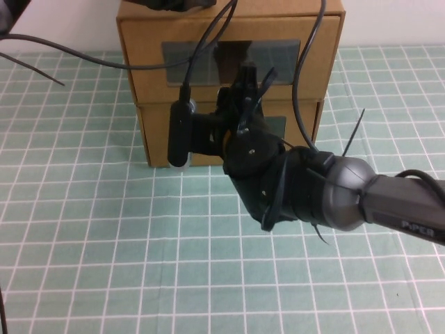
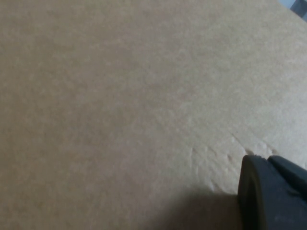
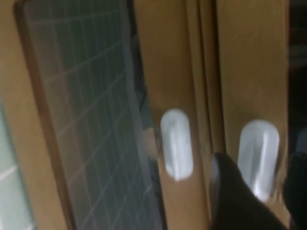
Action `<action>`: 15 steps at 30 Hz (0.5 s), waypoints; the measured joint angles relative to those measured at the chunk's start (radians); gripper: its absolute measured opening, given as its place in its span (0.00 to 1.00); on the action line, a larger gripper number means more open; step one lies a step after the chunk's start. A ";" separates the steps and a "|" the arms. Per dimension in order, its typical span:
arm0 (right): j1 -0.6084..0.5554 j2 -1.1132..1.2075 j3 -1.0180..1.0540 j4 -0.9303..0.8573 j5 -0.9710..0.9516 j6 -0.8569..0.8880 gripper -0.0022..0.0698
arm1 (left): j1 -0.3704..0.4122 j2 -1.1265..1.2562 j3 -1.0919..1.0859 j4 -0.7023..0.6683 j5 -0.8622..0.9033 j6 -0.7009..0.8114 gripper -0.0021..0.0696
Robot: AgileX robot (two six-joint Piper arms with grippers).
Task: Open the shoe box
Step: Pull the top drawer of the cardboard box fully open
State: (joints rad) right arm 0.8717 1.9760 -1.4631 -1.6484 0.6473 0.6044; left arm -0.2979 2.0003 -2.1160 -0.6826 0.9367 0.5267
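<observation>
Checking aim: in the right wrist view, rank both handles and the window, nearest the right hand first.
1. Handle, between the open right hand's fingers.
2. Other handle, across the seam.
3. Window, beyond it.
Left hand sits over the box top.

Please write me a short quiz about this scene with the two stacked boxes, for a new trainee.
1. True or false: the right tool is at the front of the stacked shoe boxes, with a white handle between its open fingers.
2. How many white handles show in the right wrist view? A) one B) two C) four
3. Fill in: the left tool is close against plain ____.
Key: 1 true; 2 B; 3 cardboard.
</observation>
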 joint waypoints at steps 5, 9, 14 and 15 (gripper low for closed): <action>-0.026 0.049 -0.064 -0.001 -0.021 0.004 0.36 | 0.000 0.000 0.000 -0.002 0.000 0.000 0.02; -0.060 0.067 -0.093 -0.008 -0.066 0.004 0.35 | 0.000 0.000 0.000 -0.005 0.002 0.000 0.02; -0.067 0.073 -0.108 0.001 -0.060 0.004 0.13 | 0.000 0.000 0.000 -0.009 0.001 0.000 0.02; -0.067 0.073 -0.108 0.023 -0.061 0.004 0.09 | 0.000 0.000 0.000 -0.009 0.001 0.000 0.02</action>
State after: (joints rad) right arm 0.8045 2.0490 -1.5713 -1.6253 0.5867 0.6082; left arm -0.2979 2.0003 -2.1160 -0.6918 0.9374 0.5267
